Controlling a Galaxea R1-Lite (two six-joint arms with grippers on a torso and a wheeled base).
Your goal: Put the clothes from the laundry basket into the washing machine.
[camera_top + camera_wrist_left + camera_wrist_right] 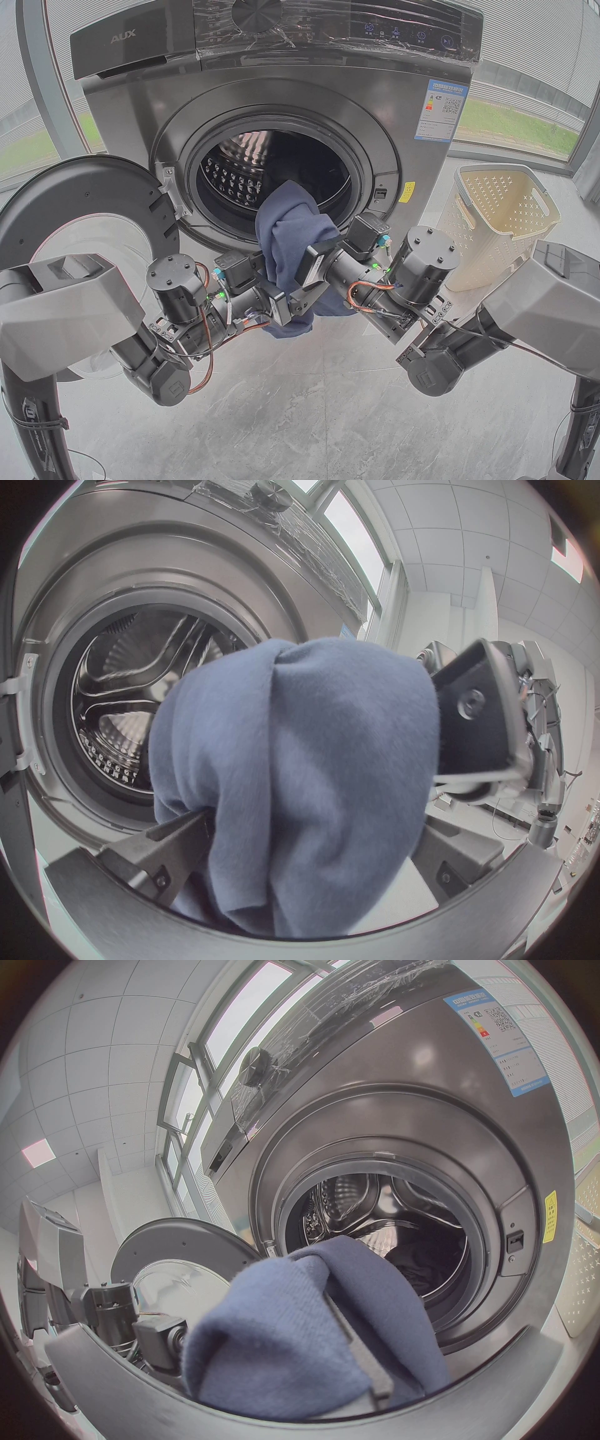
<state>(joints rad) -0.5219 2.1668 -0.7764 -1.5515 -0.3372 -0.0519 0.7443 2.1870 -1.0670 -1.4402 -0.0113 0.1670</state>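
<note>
A dark blue garment (290,231) hangs in front of the washing machine's (400,112) open drum mouth (250,169), its top edge about halfway up the opening. My right gripper (315,259) is shut on the garment's upper part; the cloth (281,1335) folds over one of its fingers (359,1347). Just below it, my left gripper (287,306) is open, its fingers (162,855) spread on either side of the hanging cloth (312,761). Something dark lies deep inside the drum (431,1266). The cream laundry basket (500,212) stands to the right of the machine, with no clothes visible in it.
The round machine door (81,194) is swung fully open on the left, close to my left arm. Grey tiled floor (300,406) lies free in front of the machine. Windows run behind and beside the machine.
</note>
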